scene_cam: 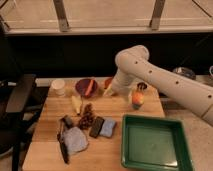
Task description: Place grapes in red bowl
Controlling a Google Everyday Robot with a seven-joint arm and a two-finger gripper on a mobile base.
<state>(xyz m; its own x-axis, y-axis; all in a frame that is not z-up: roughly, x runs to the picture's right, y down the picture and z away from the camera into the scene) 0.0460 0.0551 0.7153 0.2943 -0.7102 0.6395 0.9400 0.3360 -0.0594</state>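
Observation:
The grapes (87, 118), a small dark reddish-brown bunch, lie on the wooden table (50, 120) left of centre, in front of a yellow piece. The red bowl (106, 81) stands at the table's back, right of a maroon bowl, and my white arm (150, 75) hides much of it. The arm reaches in from the right and bends down to the gripper (111, 91), which hangs at the red bowl's front right edge, well behind and right of the grapes. Nothing shows in the gripper.
A maroon bowl with an orange stick (86, 86) and a white cup (58, 86) stand at the back left. A dark block (96, 126), blue sponge (108, 127), grey cloth (75, 140) and black tool (63, 148) lie near the grapes. A green tray (175, 150) is front right, an orange object (137, 98) behind it.

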